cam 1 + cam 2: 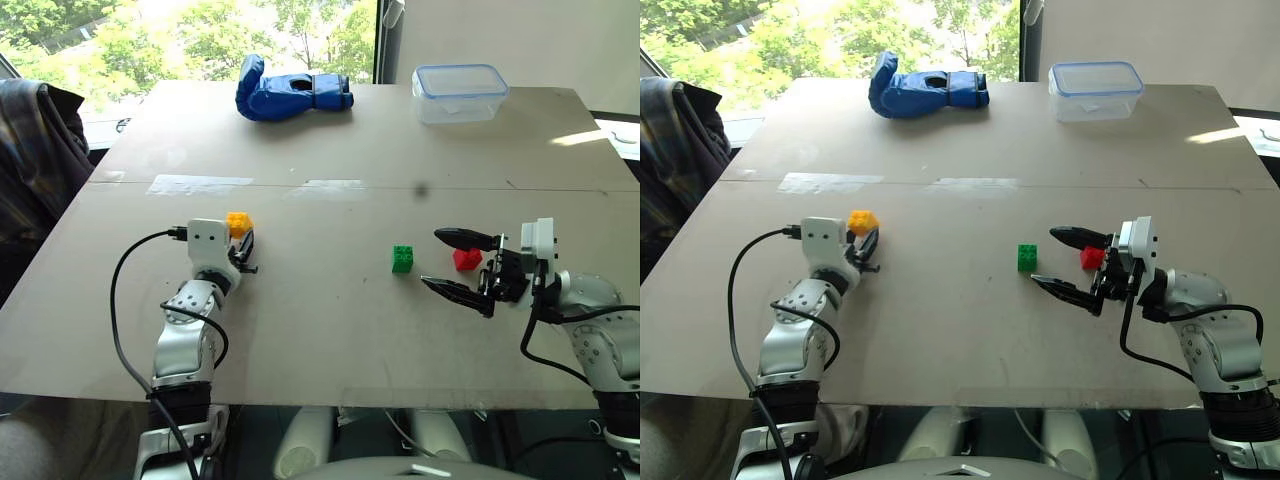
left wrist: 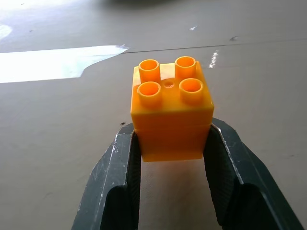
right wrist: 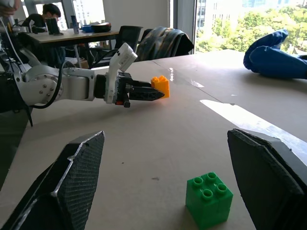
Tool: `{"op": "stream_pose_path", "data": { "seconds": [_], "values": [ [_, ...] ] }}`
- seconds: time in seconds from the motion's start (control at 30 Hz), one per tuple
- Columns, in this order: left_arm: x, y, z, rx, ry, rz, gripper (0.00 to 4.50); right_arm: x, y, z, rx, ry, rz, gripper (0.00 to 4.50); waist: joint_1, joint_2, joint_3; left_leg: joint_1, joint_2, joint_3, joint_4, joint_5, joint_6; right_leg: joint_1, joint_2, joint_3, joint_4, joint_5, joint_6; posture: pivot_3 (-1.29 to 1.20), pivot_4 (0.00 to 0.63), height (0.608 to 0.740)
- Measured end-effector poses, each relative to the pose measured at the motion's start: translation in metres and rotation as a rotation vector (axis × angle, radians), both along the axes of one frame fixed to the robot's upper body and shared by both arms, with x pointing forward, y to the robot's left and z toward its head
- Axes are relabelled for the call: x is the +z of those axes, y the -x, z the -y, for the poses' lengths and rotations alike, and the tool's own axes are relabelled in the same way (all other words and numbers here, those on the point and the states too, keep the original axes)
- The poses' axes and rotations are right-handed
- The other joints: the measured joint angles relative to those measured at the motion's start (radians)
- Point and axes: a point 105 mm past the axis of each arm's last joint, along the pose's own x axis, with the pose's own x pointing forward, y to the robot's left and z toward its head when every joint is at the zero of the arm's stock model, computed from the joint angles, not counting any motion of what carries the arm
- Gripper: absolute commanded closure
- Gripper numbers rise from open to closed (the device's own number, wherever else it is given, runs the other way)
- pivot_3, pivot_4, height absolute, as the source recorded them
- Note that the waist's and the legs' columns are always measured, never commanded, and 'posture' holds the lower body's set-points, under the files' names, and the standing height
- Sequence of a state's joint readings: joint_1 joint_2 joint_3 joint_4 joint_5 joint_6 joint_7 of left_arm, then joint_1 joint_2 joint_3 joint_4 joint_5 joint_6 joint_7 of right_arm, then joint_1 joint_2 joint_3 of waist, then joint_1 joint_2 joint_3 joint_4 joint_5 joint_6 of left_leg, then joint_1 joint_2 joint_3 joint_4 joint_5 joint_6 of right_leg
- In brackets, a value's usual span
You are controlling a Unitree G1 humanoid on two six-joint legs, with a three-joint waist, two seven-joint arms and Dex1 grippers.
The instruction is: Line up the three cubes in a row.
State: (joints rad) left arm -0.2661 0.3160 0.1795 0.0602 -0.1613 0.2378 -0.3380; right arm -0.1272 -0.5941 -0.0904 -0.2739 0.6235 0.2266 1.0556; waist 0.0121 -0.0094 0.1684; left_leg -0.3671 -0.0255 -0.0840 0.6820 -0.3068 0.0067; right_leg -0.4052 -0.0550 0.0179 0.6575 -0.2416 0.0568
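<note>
We have the yellow cube point(image 2: 171, 115) pinched between the two black fingers of the left gripper point(image 1: 243, 248), studs up. In the left eye view it sits left of centre, and in the right wrist view it looks lifted just clear of the table point(image 1: 330, 330). The green cube point(image 1: 402, 258) rests on the table right of centre, and the red cube point(image 1: 466, 260) lies just to its right. The right gripper point(image 1: 458, 263) hovers there with its fingers spread wide and nothing held; the red cube sits between or just behind them, we cannot tell which.

We judge the step in hand to be carrying the yellow cube over to join the other two. The next move, as we read it, calls for bringing it rightward across the frame to a spot left of the green cube, on the line the green and red cubes already make, then setting it flat before letting go.
</note>
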Motion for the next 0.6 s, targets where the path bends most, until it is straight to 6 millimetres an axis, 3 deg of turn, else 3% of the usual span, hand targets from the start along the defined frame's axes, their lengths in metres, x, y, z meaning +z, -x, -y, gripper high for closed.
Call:
{"op": "stream_pose_path", "data": {
  "seconds": [0.17,0.2,0.3,0.43,0.6],
  "values": [
    [0.005,-0.005,0.056,-0.37,-0.032,-0.012,3.27,-0.008,0.003,0.017,-0.074,0.027,-0.016,0.29,0.001,0.0,0.0,-0.001,0.0,0.0,0.0,0.0,0.0,0.0,0.0,0.0,0.0,0.0,0.0,0.0,0.15,0.74],
    [0.002,0.001,0.075,-0.526,-0.059,-0.045,3.27,-0.012,0.005,0.021,-0.086,0.035,-0.026,0.29,0.0,0.0,0.0,-0.001,0.0,0.0,0.0,0.0,0.0,0.0,0.0,0.0,0.0,0.0,0.0,0.0,0.15,0.74],
    [-0.012,0.016,0.1,-0.805,-0.147,-0.124,3.27,-0.015,0.008,0.028,-0.117,0.038,-0.029,0.29,-0.008,0.001,0.0,0.0,0.0,0.001,0.0,0.0,0.0,0.0,0.001,0.001,0.0,0.0,0.0,0.0,0.15,0.74],
    [-0.019,0.018,0.107,-1.022,-0.215,-0.161,3.27,-0.015,0.008,0.03,-0.133,0.044,-0.028,0.29,-0.018,0.0,0.0,0.001,-0.002,0.001,0.0,-0.001,0.003,0.0,0.002,0.0,0.001,0.0,0.0,0.0,0.15,0.74],
    [-0.015,0.008,0.098,-1.181,-0.292,-0.186,3.27,-0.012,0.009,0.032,-0.157,0.044,-0.015,0.29,-0.025,0.0,0.001,0.0,-0.004,0.0,0.0,-0.002,0.004,0.0,0.002,0.0,0.001,0.0,0.0,0.0,0.15,0.74]
  ]
}}
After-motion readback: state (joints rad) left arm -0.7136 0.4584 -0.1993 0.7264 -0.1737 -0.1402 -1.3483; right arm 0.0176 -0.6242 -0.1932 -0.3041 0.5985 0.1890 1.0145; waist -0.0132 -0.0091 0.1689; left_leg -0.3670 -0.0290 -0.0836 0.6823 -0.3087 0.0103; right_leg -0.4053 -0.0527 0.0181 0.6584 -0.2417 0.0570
